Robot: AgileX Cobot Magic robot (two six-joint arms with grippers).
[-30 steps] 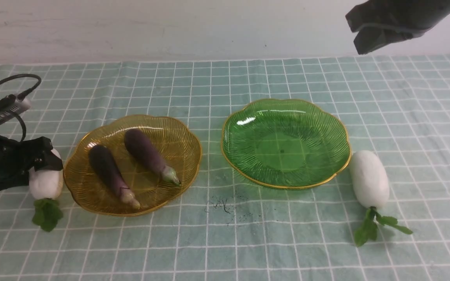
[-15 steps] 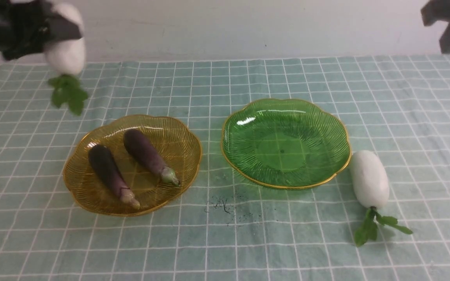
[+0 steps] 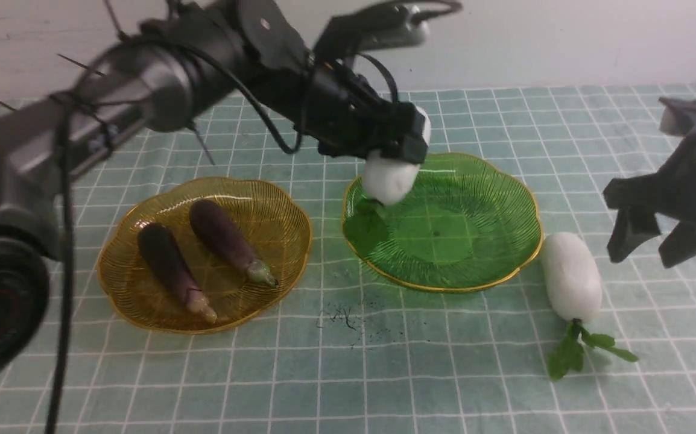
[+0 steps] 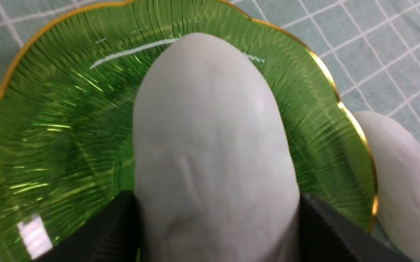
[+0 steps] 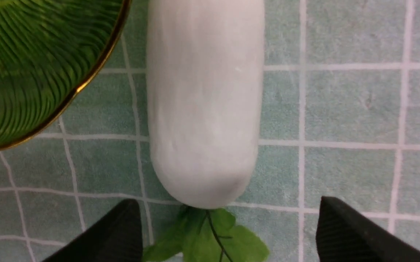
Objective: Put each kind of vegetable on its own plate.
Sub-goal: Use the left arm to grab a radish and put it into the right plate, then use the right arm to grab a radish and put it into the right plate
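Under everything, a pale green checked cloth [image 3: 505, 386] spread over the tabletop.

At far left, the amber plate [image 3: 275, 208], flat on the cloth. Inside it, both eggplants: the left eggplant [image 3: 164, 259] and the right eggplant [image 3: 221, 232], lying side by side and slightly apart. Dark ends toward the back, pale stem ends toward the plate's front rim.

Next, reaching in from the left above the amber plate, the left arm [image 3: 161, 84]. Left fingers [image 3: 411, 141] [image 4: 97, 233] clamped on either side of the raised radish [image 3: 387, 175] [image 4: 210, 145], its rounded white end jutting out beyond them. Held off the cloth, over the left part of the green plate [image 3: 480, 205] [image 4: 50, 127] [image 5: 24, 62]. Cannot tell from either view whether touching the plate or hanging just above it. Ribbed floor of the green plate showing bare at centre and right.

Just right of the green plate, the lying radish [image 3: 571, 277] [image 5: 202, 102] [image 4: 403, 163]. Outside the plate, on the cloth, close beside the gold rim, with a narrow strip of cloth between in the right wrist view. Leaf tuft [image 3: 577, 349] [image 5: 210, 236] toward the front.

At far right, the right fingers [image 3: 628, 235] [image 5: 111, 236], spread wide and gripping nothing. Raised off the cloth, near the lying radish. In the right wrist view, one finger on each side of its leaf end, clear of it.
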